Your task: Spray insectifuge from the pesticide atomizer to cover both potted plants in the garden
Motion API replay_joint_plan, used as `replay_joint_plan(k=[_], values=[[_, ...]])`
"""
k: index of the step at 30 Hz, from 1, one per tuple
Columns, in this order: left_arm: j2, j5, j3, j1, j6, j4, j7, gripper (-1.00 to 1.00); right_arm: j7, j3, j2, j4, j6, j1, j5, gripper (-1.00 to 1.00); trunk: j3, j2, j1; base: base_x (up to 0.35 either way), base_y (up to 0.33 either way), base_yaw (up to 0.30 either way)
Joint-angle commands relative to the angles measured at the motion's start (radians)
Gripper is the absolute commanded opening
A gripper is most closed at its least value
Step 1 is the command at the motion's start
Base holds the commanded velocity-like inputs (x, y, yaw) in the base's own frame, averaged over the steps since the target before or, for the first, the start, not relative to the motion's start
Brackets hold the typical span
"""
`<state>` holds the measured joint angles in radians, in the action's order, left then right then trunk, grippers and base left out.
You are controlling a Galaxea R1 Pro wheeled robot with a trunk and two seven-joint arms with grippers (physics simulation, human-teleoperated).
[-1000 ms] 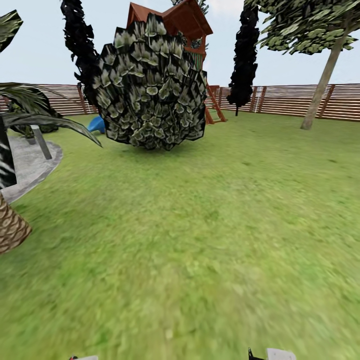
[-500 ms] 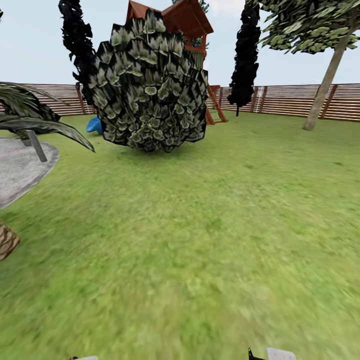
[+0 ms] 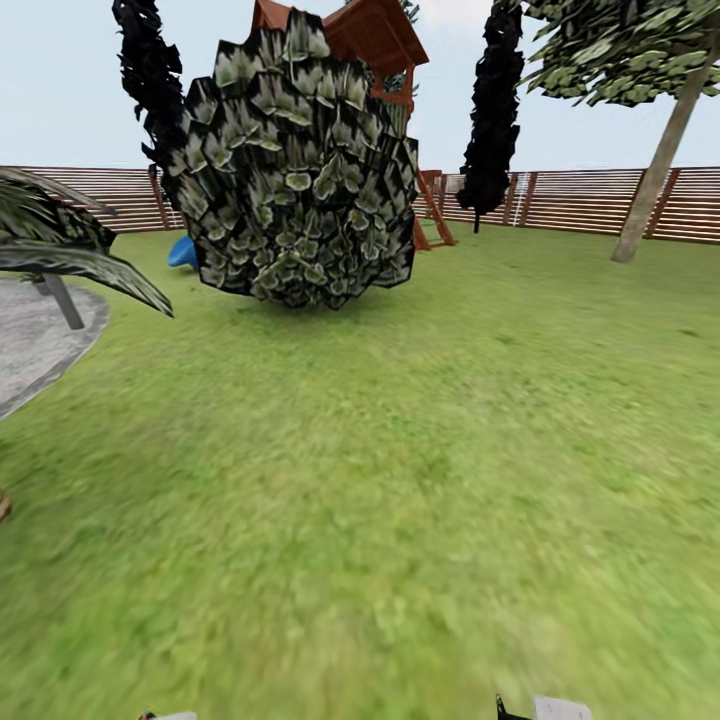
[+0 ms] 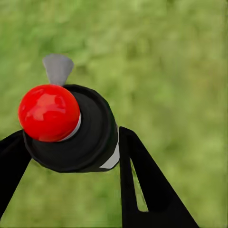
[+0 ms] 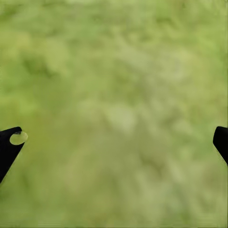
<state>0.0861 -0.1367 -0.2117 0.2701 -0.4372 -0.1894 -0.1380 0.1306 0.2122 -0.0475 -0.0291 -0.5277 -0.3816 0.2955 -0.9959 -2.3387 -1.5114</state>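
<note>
The left gripper point(image 4: 71, 142) is clamped on a dark round-bodied bottle with a red knob, a white band and a pale grey tab. This is judged to be the pesticide atomizer point(image 4: 92, 130), seen end-on. One black finger bears on each side of the body. The right gripper point(image 5: 114, 142) is spread wide and empty, with only lawn between its fingertips.

**Position.** The reference landmark is the large leafy shrub point(image 3: 295, 170) ahead of the robot.
- The lawn point(image 3: 400, 450) runs from the shrub to the robot's base.
- The grey stone patio point(image 3: 35, 340) lies left of the shrub and nearer the robot.
- A drooping palm frond point(image 3: 90, 265) hangs over the patio's edge.
- The slatted fence point(image 3: 590, 200) and a wooden playhouse point(image 3: 375, 40) stand behind the shrub.

**Stage.** The pick-up appears complete. Reaching and spraying both potted plants remains.

**Hazards.**
1. Slip or rotation of the atomizer. Cause: the body is round and smooth and is held at two contact lines only, so jolts from the base may turn it. The nozzle heading cannot be confirmed from the wrist view.
2. Collision with the shrub. Cause: it stands directly ahead.
3. Incomplete coverage. Cause: spraying from too far away, or with the nozzle misaligned.
</note>
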Motion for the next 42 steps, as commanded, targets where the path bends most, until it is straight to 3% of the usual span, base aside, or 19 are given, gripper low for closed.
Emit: replay_joint_plan(k=[1,12,42], values=[[0.000,-0.011,-0.005,0.001,-0.003,0.001,-0.005,-1.00,0.004,0.009,0.000,0.001,-0.002,0.000,0.005,1.00,-0.001,0.000,0.000,0.340,0.000,0.028],[0.000,-0.011,-0.005,0.001,-0.003,0.001,-0.005,-1.00,0.004,0.009,0.000,0.001,-0.002,0.000,0.005,1.00,-0.001,0.000,0.000,0.340,0.000,0.181],[0.000,-0.011,-0.005,0.000,-0.003,0.001,-0.005,-1.00,0.006,0.009,-0.002,0.001,-0.002,0.000,0.006,1.00,-0.001,0.000,0.000,0.340,0.000,0.004]])
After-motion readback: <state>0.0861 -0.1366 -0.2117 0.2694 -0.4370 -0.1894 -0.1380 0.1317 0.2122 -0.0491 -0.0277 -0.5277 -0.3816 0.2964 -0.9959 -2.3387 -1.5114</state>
